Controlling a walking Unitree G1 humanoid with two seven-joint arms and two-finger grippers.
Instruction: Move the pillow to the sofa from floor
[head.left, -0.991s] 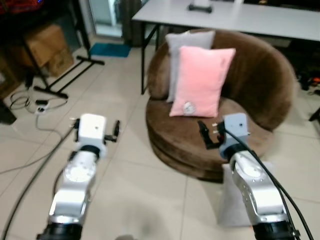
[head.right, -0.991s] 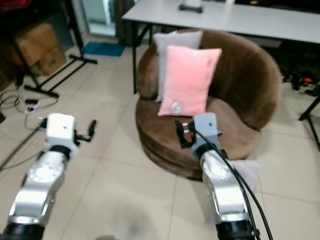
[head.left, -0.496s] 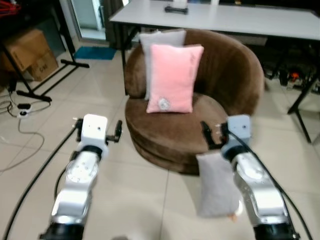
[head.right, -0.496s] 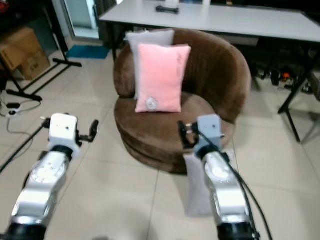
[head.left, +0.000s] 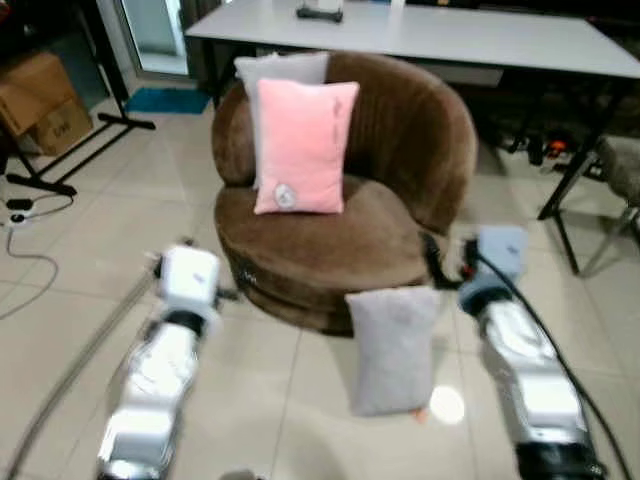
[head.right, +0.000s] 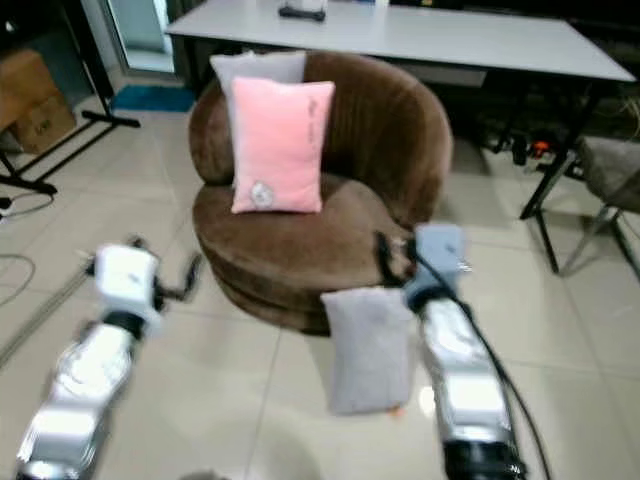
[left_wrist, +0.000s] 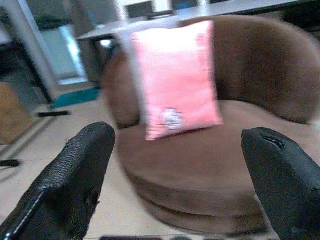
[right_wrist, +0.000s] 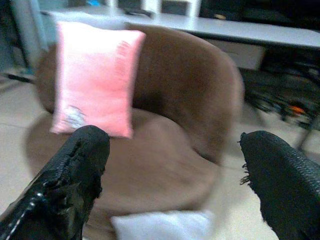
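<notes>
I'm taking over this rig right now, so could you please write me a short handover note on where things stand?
Left gripper: open, holding nothing, raised facing the brown sofa.
Right gripper: open, holding nothing, raised in front of the grey pillow.
Grey pillow: upright on the floor tiles, against the sofa's front edge.
On the sofa's seat: a pink pillow with a second grey pillow behind it.
Done: robot faces the sofa.
Left: grasp the floor pillow, lift it onto the seat.

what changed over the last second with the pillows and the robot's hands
The camera swung right, bringing the grey floor pillow fully into sight, leaning against the brown sofa. It, the pink pillow and the grey pillow on the sofa kept their places. Left hand and right hand stay open and empty.
</notes>
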